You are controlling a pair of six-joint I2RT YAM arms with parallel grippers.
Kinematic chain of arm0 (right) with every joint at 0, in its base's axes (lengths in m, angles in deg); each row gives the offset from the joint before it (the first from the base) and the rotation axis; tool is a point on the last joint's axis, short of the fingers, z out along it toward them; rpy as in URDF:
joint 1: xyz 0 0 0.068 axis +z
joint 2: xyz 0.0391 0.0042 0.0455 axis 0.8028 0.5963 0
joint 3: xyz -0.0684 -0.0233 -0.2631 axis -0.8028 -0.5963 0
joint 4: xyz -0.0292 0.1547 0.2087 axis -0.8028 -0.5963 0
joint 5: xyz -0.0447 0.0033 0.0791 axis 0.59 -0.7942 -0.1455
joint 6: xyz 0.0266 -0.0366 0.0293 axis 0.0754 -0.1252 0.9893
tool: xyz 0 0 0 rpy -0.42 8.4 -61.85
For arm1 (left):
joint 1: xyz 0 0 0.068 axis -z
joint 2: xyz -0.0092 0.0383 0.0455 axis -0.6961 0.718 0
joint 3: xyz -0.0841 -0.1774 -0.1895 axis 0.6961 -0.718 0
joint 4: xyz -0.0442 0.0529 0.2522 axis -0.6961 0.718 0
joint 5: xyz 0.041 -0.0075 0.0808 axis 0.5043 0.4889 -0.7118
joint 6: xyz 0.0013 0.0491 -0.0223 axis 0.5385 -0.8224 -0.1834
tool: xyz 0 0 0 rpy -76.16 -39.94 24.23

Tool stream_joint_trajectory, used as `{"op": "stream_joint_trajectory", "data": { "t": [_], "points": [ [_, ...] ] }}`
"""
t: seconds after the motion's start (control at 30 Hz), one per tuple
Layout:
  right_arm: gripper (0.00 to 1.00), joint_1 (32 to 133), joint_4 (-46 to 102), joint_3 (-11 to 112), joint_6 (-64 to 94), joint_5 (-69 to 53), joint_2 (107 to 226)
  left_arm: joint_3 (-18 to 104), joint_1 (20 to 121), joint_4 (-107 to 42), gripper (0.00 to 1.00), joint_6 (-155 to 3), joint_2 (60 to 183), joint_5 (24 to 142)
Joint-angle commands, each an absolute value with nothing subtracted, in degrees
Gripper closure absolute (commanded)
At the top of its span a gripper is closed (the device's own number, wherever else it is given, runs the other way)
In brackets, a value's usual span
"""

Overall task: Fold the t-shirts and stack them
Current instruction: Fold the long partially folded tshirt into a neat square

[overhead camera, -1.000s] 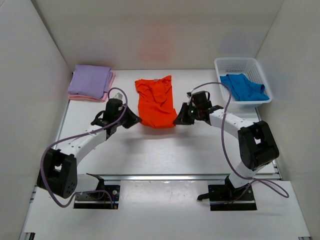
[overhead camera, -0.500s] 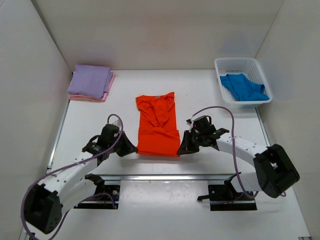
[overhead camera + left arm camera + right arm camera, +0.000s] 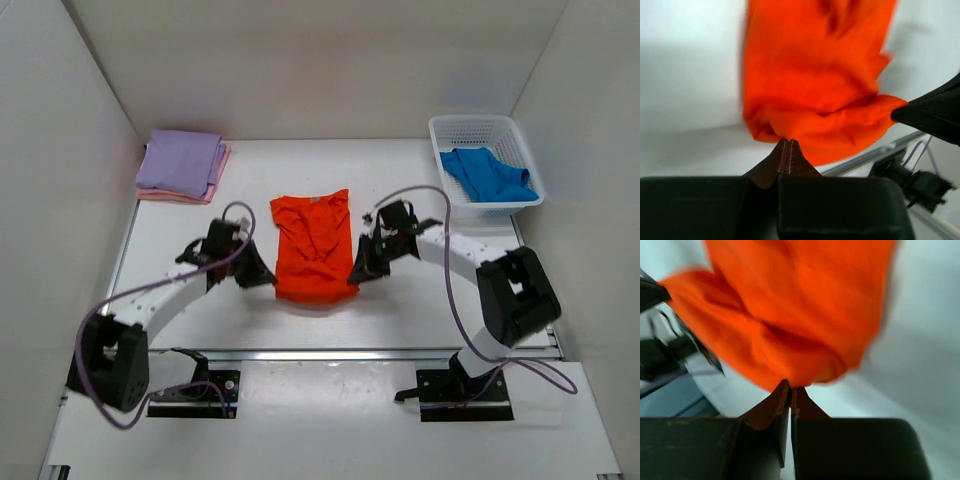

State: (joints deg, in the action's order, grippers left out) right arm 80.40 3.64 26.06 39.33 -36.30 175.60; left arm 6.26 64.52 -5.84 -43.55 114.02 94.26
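Rumpled orange t-shirt, near corners raised

Plain orange t-shirt; white basket

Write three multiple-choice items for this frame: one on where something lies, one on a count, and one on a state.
1. Where is the blue t-shirt?
A. far left
B. centre, near side
C. far right, in the white basket

2. How many shirts make up the folded pile at far left?
A. one
B. two
C. three

3. How do the left gripper and right gripper stand?
A. both shut on the orange t-shirt
B. both open
C. only the left shut

Answers:
1. C, blue cloth lies inside the mesh walls.
2. B, the lavender t-shirt lies on the pink t-shirt.
3. A, each wrist view shows closed jaws pinching orange cloth.
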Motion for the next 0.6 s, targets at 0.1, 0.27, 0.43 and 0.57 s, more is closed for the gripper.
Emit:
{"op": "stream_joint_trajectory", "data": {
  "t": [0.1, 0.27, 0.43, 0.57],
  "points": [
    [1.00, 72.0, -4.7, 58.7, 30.0, -36.8, 191.3, 31.7, 57.2, -11.2, 1.00, -51.3, 130.5, 96.8],
    [0.87, 67.7, -14.7, 90.8, 27.3, -34.6, 210.8, 52.2, 54.1, -12.3, 0.66, -51.7, 150.8, 95.6],
    [0.56, 66.6, -26.6, 116.3, 23.8, -30.6, 227.8, 58.6, 50.9, -21.6, 0.58, -44.5, 163.4, 106.0],
    [0.55, 67.2, -27.2, 115.7, 21.8, -27.3, 227.0, 55.0, 50.6, -24.5, 0.40, -43.7, 162.9, 104.3]
  ]
}}
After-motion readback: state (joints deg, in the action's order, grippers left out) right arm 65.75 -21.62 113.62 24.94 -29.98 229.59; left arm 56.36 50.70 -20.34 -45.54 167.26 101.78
